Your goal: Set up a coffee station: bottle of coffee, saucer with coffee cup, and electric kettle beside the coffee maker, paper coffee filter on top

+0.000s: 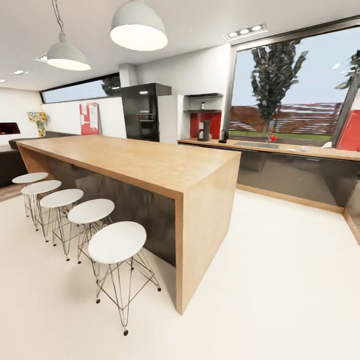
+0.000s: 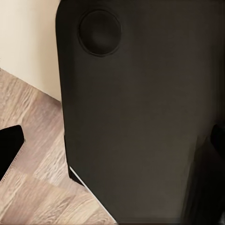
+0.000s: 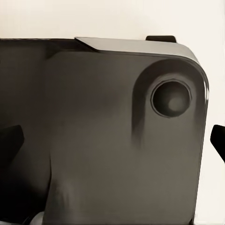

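head view wide, wrist views close-up

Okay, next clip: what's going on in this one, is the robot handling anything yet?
Nothing is being handled. The head view looks across a kitchen, past a long wooden island with white stools alongside. The coffee maker and a dark kettle stand on the far countertop under the window, with a small bottle on the wall shelf above. Both wrist views face the robot's own dark body panels, over wood flooring on the left and pale floor on the right.
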